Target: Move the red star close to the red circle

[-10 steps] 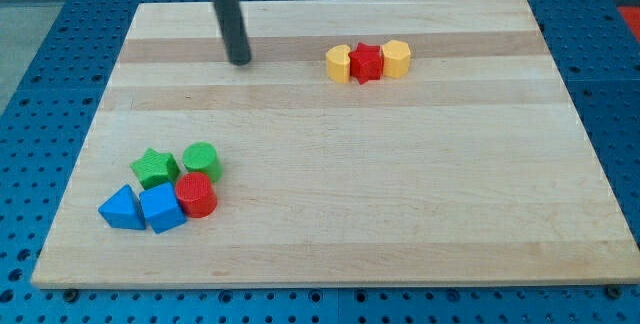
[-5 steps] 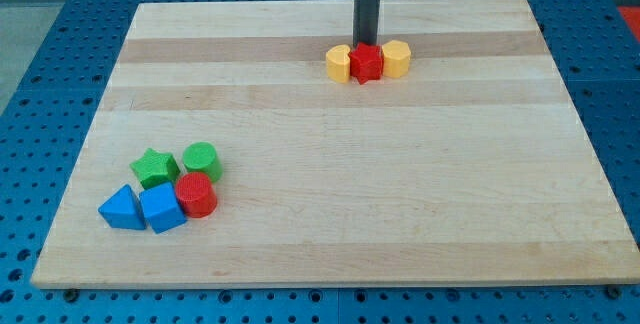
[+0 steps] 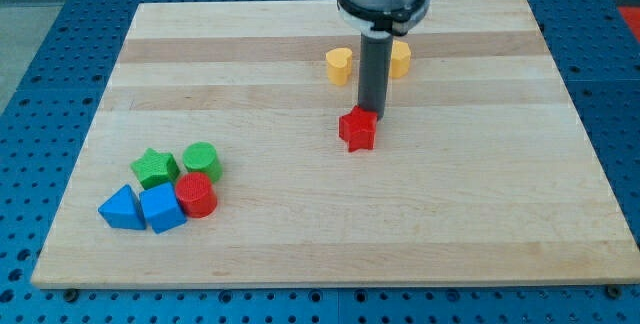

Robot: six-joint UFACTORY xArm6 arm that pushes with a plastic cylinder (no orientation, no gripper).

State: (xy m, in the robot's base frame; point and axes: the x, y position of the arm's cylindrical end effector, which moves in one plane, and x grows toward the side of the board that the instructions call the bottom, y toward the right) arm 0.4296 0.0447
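The red star (image 3: 358, 130) lies near the board's middle, below the two yellow blocks. My tip (image 3: 373, 114) touches the star's upper right edge, with the rod rising straight up from it. The red circle (image 3: 196, 194) stands far off at the view's lower left, in a cluster of blocks. It touches a blue block on its left and sits just below a green circle.
A yellow heart (image 3: 340, 65) and a yellow hexagon (image 3: 400, 58), partly hidden by the rod, sit near the board's top. By the red circle are a green star (image 3: 154, 167), a green circle (image 3: 201, 159), a blue triangle (image 3: 121, 208) and a blue cube (image 3: 161, 208).
My tip came in from the upper left, reached the red star from above and pushed it down out of the yellow pair towards the board's middle. The yellow blocks stayed.
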